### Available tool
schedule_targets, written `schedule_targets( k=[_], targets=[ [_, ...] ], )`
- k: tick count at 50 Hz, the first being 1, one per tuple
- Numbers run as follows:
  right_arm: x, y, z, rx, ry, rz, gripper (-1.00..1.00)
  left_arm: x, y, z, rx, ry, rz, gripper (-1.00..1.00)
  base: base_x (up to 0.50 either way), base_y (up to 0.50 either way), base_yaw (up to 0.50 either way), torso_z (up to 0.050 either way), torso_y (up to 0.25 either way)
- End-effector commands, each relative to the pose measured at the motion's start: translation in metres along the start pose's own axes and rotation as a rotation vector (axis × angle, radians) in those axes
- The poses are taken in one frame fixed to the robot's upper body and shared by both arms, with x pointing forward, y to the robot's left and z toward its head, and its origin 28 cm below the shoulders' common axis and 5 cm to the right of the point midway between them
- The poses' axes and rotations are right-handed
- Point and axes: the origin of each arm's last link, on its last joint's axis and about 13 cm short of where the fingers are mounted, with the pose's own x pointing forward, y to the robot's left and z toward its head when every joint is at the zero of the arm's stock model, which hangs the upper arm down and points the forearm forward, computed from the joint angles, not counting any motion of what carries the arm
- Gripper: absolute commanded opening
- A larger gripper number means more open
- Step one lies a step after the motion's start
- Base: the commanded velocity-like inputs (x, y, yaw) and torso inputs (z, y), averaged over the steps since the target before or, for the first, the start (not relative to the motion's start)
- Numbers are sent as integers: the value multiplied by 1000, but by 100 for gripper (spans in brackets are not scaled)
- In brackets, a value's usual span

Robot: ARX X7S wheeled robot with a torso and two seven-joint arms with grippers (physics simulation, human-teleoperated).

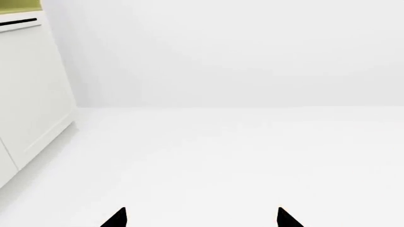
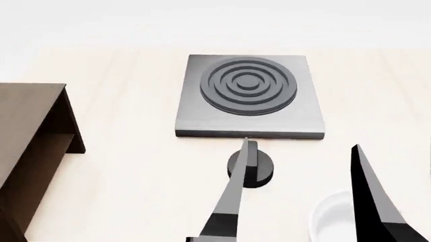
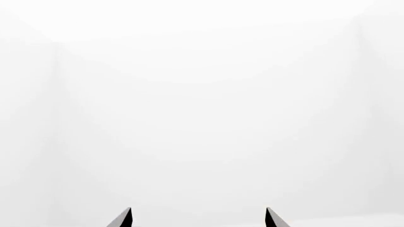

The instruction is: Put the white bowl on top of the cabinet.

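The white bowl (image 2: 331,218) sits on the light wooden table at the bottom right of the head view, cut off by the frame edge and partly covered by a dark finger (image 2: 372,201). My right gripper (image 2: 302,144) rises there with its two fingers wide apart; the bowl lies low between them, and I cannot tell if they touch it. Its wrist view shows that gripper (image 3: 198,209) open against blank white. The dark brown cabinet (image 2: 27,116) stands at the left, its flat top bare. My left gripper (image 1: 201,210) is open over a white floor and is out of the head view.
A grey square stove plate (image 2: 202,108) with concentric rings lies at the table's middle back. In front of it sits a small black round object (image 2: 259,171). A white cupboard (image 1: 28,94) stands at the edge of the left wrist view.
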Motion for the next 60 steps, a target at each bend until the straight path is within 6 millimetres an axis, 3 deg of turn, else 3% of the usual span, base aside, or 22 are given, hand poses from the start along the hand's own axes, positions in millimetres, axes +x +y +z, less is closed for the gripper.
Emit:
schedule_targets(
  k=[1, 17, 33, 43, 60],
  targets=[
    [0, 0, 0, 3, 3, -1, 100, 0, 0, 0, -2, 3, -2, 100, 0, 180, 0, 0, 0],
    [-1, -1, 2, 15, -27, -18, 100, 0, 0, -1, -5, 7, -5, 100, 0, 1, 0, 0, 0],
    [0, 0, 3, 15, -34, -11, 100, 0, 0, -1, -6, 8, -7, 100, 0, 411, 0, 0, 0],
    [-1, -2, 6, 62, -50, -23, 100, 0, 0, -1, -7, 9, -6, 100, 4, 0, 0, 0, 0],
    [-3, 1, 6, 71, -47, 38, 100, 0, 0, -1, -6, 11, -8, 100, 474, 0, 0, 0, 0]
  ],
)
